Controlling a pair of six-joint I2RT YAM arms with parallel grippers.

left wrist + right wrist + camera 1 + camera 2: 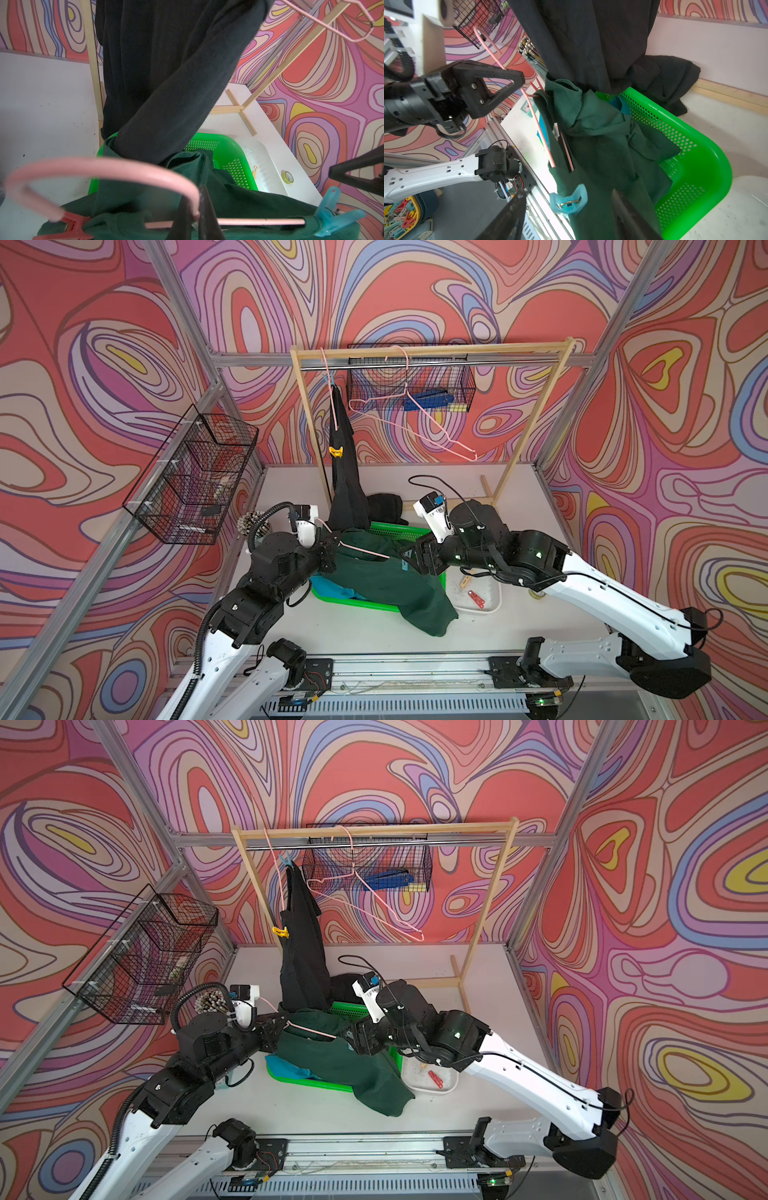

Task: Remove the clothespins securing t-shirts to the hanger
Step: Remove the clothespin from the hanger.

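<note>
My left gripper [196, 216] is shut on the neck of a pink hanger [104, 166] that carries the dark green t-shirt [386, 580] over the green basket [374, 605]. A red clothespin [72, 226] clips one shoulder and a light blue clothespin [569, 201] the other. My right gripper [568, 194] is open, its fingers on either side of the light blue pin and apart from it. The black t-shirt [347, 481] hangs from the rack on another pink hanger, held by a yellow clothespin [336, 452] and a light blue one [332, 383]. The turquoise t-shirt [332, 591] lies in the basket.
A white tray [492, 605] right of the basket holds a red pin [476, 598] and a beige pin [464, 583]. An empty pink hanger [415, 418] hangs on the wooden rack [432, 350]. Wire baskets [195, 477] are mounted on the left and at the back.
</note>
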